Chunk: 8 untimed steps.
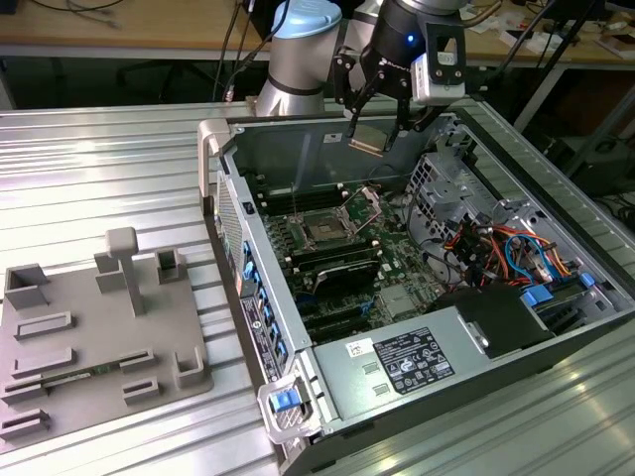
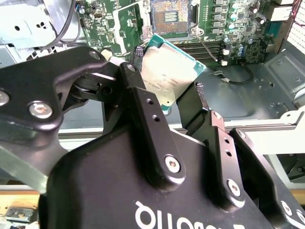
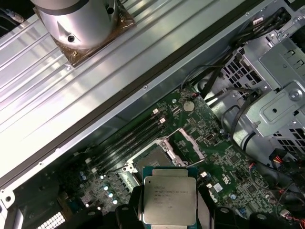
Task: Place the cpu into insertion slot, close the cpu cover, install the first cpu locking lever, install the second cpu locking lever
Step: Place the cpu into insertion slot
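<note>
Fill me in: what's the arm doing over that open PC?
The gripper is shut on the cpu and holds it in the air above the motherboard inside the open computer case. Below, the insertion slot is bare, with the cpu cover flipped up beside it. The chip is not yet seated and the cover is not yet closed.
</note>
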Motion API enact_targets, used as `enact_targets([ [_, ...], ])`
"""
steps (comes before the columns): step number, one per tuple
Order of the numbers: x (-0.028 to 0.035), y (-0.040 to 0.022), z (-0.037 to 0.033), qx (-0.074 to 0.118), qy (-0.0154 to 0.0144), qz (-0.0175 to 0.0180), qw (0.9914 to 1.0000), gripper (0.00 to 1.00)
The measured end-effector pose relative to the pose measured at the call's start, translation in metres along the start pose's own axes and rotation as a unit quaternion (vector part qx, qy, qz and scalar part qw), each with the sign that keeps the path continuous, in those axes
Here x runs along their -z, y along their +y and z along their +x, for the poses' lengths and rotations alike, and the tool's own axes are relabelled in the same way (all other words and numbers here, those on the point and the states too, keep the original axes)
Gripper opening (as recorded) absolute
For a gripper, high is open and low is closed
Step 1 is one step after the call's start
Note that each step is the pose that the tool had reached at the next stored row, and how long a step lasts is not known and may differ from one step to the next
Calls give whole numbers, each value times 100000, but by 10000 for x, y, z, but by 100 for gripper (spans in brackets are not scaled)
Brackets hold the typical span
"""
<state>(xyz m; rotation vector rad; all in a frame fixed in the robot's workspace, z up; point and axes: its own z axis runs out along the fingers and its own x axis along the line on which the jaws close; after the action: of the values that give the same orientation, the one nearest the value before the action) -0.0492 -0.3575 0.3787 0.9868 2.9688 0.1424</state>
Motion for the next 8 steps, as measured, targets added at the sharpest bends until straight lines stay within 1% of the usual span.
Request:
enact_targets([
  [4, 0, -1, 1, -2066, -187, -41, 99978, 54],
  [8, -1, -1, 0, -4252, -382, -88, 99909, 54],
])
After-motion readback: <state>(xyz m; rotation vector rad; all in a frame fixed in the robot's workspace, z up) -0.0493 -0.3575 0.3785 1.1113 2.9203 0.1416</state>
